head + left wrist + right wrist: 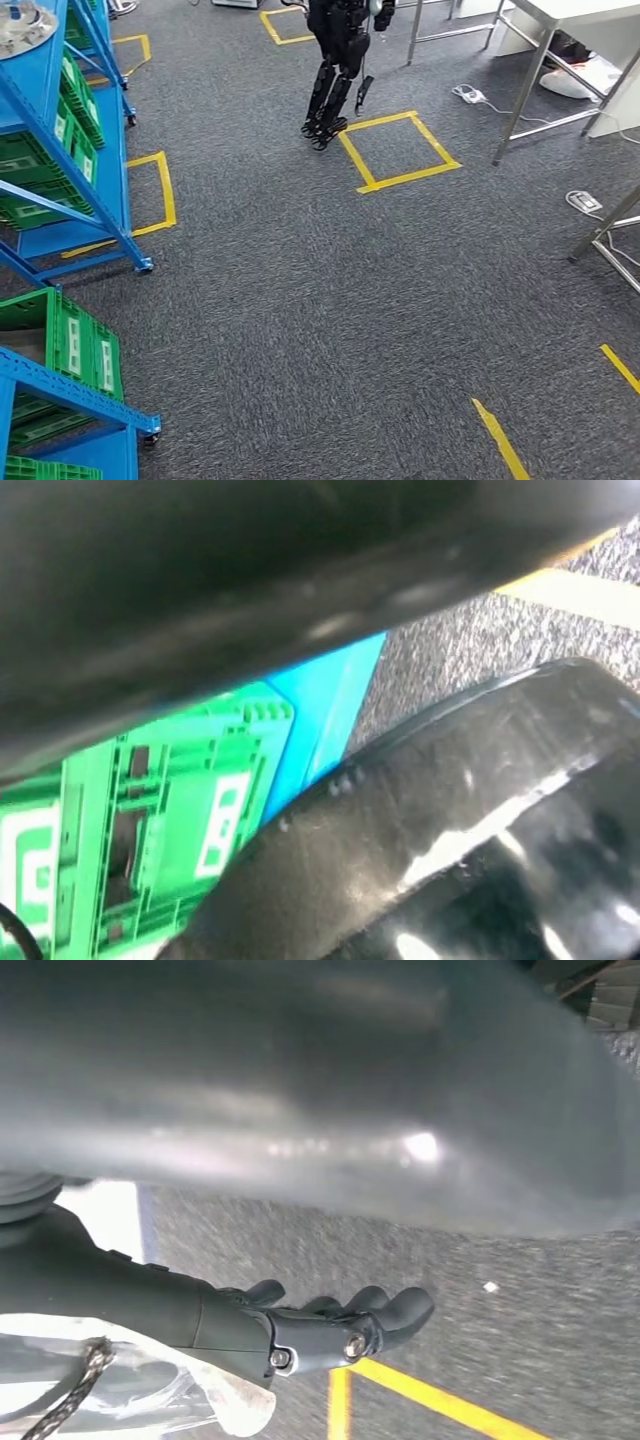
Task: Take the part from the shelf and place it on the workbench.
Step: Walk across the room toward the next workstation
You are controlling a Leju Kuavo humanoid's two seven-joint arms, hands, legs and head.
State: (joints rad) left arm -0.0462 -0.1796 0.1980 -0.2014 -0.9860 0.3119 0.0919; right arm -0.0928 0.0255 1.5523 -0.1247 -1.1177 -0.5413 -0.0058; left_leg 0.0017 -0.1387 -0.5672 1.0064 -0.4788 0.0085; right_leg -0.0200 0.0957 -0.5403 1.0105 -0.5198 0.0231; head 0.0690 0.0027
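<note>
You see the right hand [332, 1325] with fingers reaching out over bare carpet; the left hand's state I cannot tell.

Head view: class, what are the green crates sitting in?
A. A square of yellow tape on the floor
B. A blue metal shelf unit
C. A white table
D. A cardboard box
B: the green crates sit inside the blue metal shelf unit at the left, beside the grey carpet.
</note>
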